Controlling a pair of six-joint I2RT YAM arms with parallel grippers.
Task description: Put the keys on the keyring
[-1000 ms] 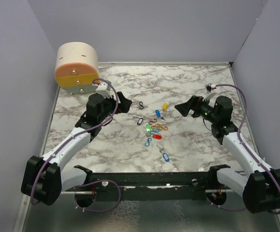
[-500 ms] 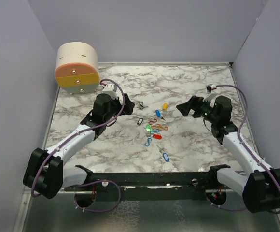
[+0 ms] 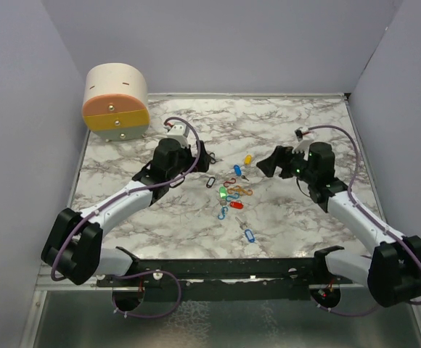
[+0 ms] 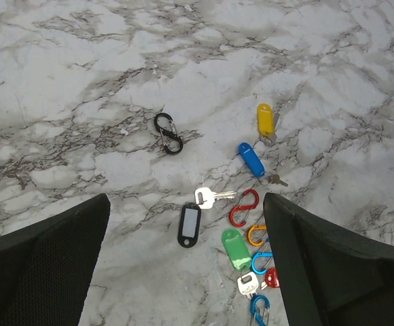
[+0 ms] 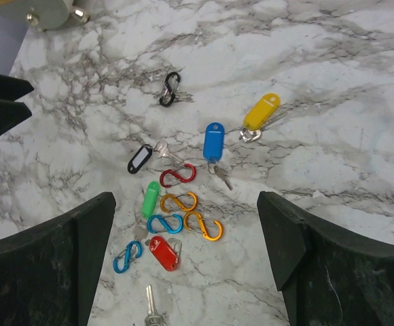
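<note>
Six keys [image 5: 213, 140] with flat, oblong plastic tags lie in the middle of the marble-patterned table [image 3: 305, 116]: one yellow, two blue, one green, one red, one black. Six S-shaped clips [image 5: 177, 175] lie among them: one black, one red, two orange, two blue. The left gripper [image 3: 202, 154] and right gripper [image 3: 266, 164] flank the keys, jaws wide apart, holding nothing.

Between the left gripper's [image 4: 185, 198] jaws and the right gripper's [image 5: 185, 197] you have six tagged keys [image 5: 213, 141]: one yellow, two blue, one black, one green, one red. Six clips [image 5: 178, 175] lie among them: one black, one red, two orange, two blue. Behind the left jaws stands one round box [image 3: 116, 98].
</note>
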